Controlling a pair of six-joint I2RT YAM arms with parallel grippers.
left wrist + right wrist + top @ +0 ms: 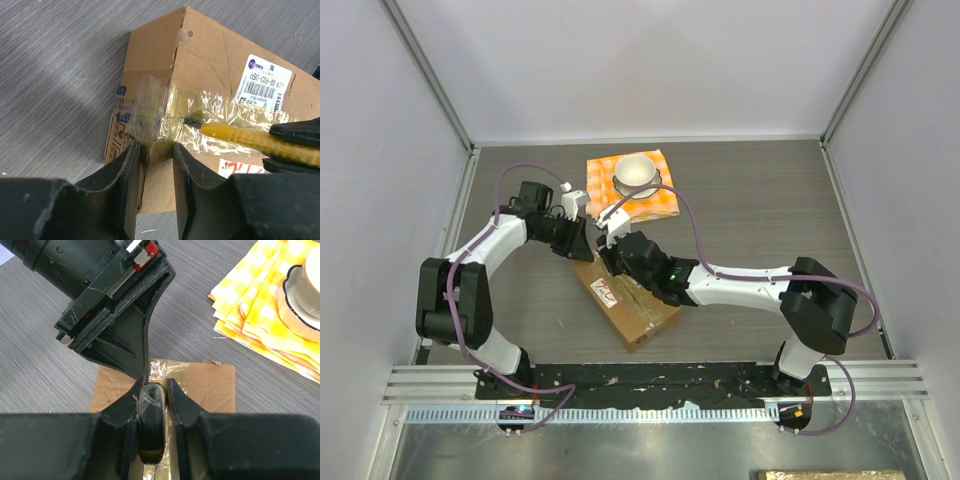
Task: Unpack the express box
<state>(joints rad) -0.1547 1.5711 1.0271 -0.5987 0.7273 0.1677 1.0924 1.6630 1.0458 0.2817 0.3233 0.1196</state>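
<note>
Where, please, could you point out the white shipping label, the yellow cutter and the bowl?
white shipping label [261,82]: left wrist view, its middle, by the printed number.
yellow cutter [235,134]: left wrist view, its yellow shaft behind the dark tip.
bowl [638,172]: top external view, its pale inside.

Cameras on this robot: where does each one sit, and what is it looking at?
Top external: high behind the arms, looking down; left arm, right arm and the express box show.
Left wrist: on that arm, past the left gripper, at the box's taped edge.
Right wrist: past the right gripper, shut on a yellow tool, toward the left gripper.
Shared: all see the box.
</note>
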